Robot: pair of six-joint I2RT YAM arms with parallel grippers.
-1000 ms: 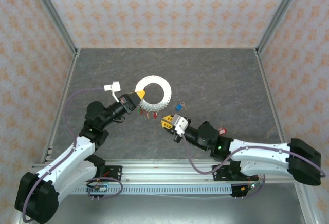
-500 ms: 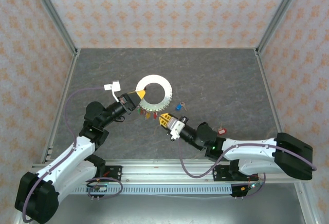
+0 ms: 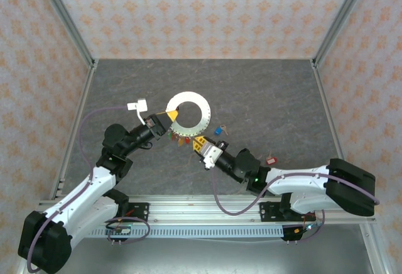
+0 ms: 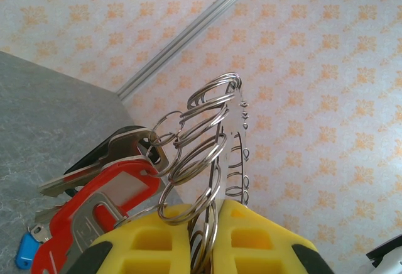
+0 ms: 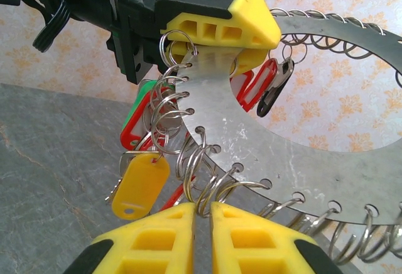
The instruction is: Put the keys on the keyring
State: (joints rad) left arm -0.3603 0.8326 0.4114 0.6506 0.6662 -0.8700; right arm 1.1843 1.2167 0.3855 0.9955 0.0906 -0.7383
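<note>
The large thin grey metal keyring (image 3: 188, 117), a flat disc with a wide hole and wire loops along its rim, is held up off the grey stone-patterned counter (image 3: 282, 98) between the two arms. The left tool (image 3: 171, 115) is clenched on its near-left edge. In the left wrist view the yellow fingers (image 4: 151, 249) squeeze the disc edge-on. The right tool (image 5: 201, 233) is just at the wire loops below the lower rim, with its yellow fingertips slightly parted.

A bunch of small keys (image 3: 181, 139) hangs from the loops. In the right wrist view it shows one yellow tag (image 5: 139, 186), one green tag (image 5: 134, 112) and several red ones (image 5: 257, 88).

Two more keys lie loose on the counter. A blue-tagged key (image 3: 218, 131) lies just beside the right tool. A red-tagged key (image 3: 271, 159) lies further right, against the right arm. The hanging bunch crowds the rim between the two tools.
</note>
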